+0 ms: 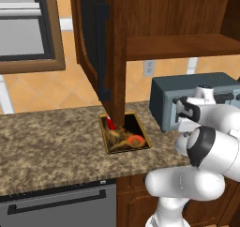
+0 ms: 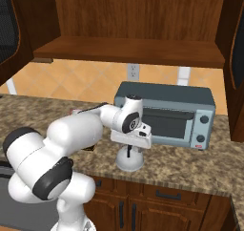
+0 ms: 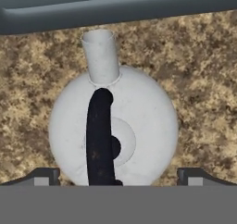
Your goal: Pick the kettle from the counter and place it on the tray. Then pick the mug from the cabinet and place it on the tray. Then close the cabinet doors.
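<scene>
Hand view looked straight down on the kettle (image 3: 113, 128), resting on the surface (image 3: 203, 79) before the toaster oven (image 2: 167, 113); hand (image 3: 118, 176) spread wide, empty, straddling it; tray (image 1: 143, 137) unloaded; everything remained undone.

Grey toaster oven (image 2: 167, 115) below wall outlet (image 2: 132, 71); window (image 1: 28, 29) at left.

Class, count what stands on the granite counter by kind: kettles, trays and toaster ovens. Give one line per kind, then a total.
Kettle: 1
Tray: 1
Toaster oven: 1
Total: 3
</scene>
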Controlling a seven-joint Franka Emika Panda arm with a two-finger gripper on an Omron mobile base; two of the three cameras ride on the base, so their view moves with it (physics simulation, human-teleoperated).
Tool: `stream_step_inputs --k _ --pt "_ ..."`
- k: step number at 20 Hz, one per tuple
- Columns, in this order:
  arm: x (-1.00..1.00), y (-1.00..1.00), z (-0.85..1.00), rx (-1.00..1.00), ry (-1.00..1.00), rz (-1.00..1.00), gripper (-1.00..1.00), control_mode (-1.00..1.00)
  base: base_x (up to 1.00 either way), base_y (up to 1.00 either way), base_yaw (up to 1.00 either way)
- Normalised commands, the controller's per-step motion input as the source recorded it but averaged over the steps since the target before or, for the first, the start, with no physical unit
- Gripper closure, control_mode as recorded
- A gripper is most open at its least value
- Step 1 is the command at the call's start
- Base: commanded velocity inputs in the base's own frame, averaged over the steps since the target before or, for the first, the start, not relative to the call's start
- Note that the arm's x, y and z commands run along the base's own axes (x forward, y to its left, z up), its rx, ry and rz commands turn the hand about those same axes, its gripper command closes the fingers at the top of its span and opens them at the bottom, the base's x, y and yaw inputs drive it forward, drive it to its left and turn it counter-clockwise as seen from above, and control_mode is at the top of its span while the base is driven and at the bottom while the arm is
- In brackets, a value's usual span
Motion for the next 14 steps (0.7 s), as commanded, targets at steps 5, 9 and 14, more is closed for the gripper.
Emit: stream_step_inputs --k 5,9,14 --pt "-0.22 0.00 -0.10 0.00 0.00 0.00 -1.00 -1.00 0.00 0.00 0.00" --pt "-0.08 0.06 -0.14 0.00 0.00 0.00 1.00 -1.00 0.00 0.00 0.00" --pt "-0.01 0.10 -0.02 0.00 -0.02 0.00 1.00 -1.00 0.00 0.00 0.00"
